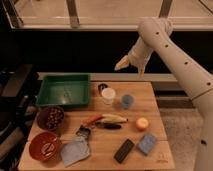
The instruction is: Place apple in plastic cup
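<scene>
The apple (pixel 142 123) is a small round yellow-orange fruit on the right side of the wooden table (pixel 100 147). The plastic cup (pixel 127 101) is a short translucent blue-grey cup standing just behind and left of the apple, beside an opaque white cup (pixel 108 95). My gripper (pixel 122 64) hangs in the air above the table's back edge, well above the plastic cup and touching nothing.
A green tray (pixel 64 90) sits at the back left. Two dark red bowls (pixel 50 118) (pixel 44 145) stand at the left front. A banana-like item (pixel 114 118), a blue cloth (pixel 75 151), a black bar (pixel 124 150) and a blue sponge (pixel 147 143) lie near the front.
</scene>
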